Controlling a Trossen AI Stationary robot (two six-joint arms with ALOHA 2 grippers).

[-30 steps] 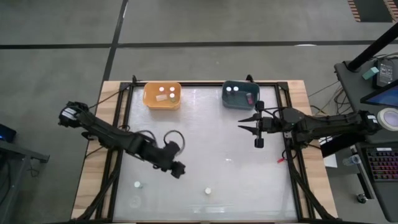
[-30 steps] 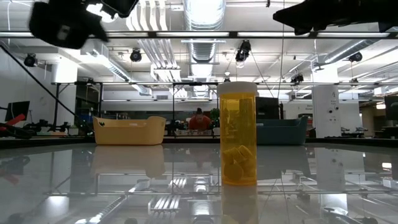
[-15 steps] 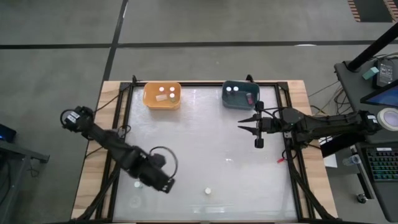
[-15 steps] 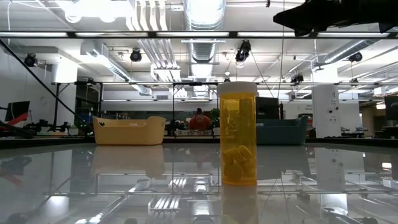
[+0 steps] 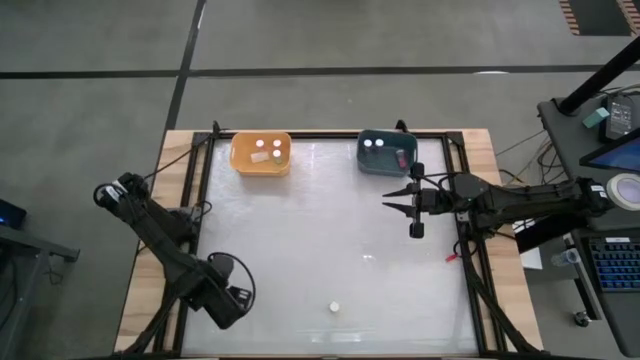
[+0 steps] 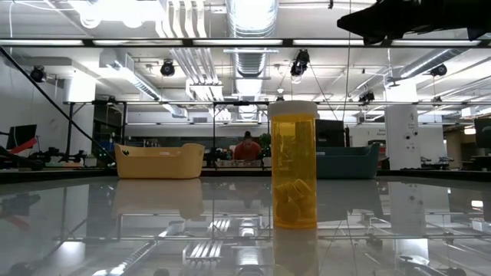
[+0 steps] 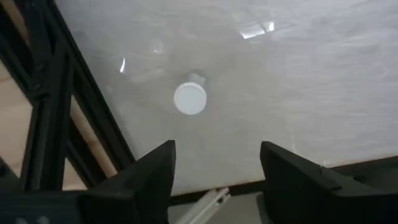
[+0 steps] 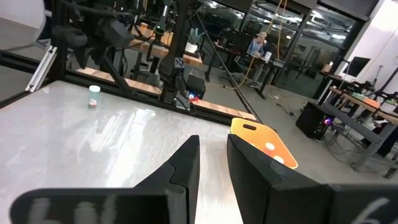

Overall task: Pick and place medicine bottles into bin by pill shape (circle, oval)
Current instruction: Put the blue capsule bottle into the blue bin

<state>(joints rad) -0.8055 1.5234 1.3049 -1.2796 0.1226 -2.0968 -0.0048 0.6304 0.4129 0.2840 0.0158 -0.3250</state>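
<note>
Left tool [image 7: 214, 168] now over bottle [image 7: 189, 98]

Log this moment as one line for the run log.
left gripper: open above capped bottle | right gripper: waiting near teal bin | second bottle: on table

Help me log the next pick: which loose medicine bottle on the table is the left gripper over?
The front-left white-capped bottle, just ahead of the open left gripper; the other bottle stands apart at front centre.

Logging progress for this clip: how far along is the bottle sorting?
Done: three bottles in the yellow bin, more bottles in the blue bin. In hand: the open left gripper hovers over one bottle, ungripped. Left: that one plus another bottle on the table. The right gripper waits midair.
</note>
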